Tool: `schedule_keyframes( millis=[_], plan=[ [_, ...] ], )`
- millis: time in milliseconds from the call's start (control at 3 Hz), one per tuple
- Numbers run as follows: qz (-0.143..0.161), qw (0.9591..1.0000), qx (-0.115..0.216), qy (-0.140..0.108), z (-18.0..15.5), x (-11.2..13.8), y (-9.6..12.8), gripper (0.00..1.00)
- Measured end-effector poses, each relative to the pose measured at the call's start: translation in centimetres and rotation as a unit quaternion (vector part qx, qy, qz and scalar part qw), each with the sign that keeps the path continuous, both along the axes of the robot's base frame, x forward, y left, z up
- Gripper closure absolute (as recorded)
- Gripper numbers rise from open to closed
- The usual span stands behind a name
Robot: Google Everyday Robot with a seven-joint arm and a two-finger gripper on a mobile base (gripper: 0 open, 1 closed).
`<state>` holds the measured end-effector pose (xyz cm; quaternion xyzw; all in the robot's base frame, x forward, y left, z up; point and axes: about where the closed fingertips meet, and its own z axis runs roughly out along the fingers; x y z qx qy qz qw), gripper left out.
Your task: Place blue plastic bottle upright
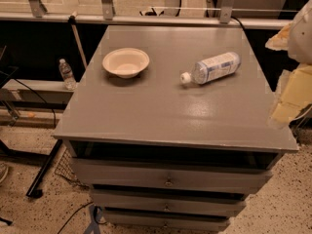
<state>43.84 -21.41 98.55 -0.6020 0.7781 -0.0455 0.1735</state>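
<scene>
Grey desk [146, 113], two items.
Cream bowl [126, 62] set left, blue plastic bottle [212, 68] laid sideways right; end effector [291, 89] seen off right edge.

Bottle lying on its side on the cabinet top

The blue plastic bottle [213, 68] is clear plastic with a white screw cap [185, 77] and a white label printed in blue that wraps most of its body. It is not upright. It lies flat on the top of the grey drawer cabinet [146, 113], in the right rear part of that top and well in from every edge. Its length runs slantwise, with the capped end toward the cabinet's front left and the base toward its back right. The cap is on. The gripper [288, 89] shows as a pale, blurred shape past the cabinet's right edge, apart from the bottle.
</scene>
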Motion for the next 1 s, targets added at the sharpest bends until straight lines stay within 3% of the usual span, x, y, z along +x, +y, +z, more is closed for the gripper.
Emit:
schedule_keyframes(
  millis=[333,667,1000],
  plan=[
    [0.0,1.0,0.0,0.0,0.0,0.0,0.0,0.0],
    [0.023,0.9997,-0.003,-0.013,0.1,1.4,0.2,0.0],
    [0.104,0.9942,-0.021,-0.014,-0.8,6.3,1.4,0.0]
  ],
)
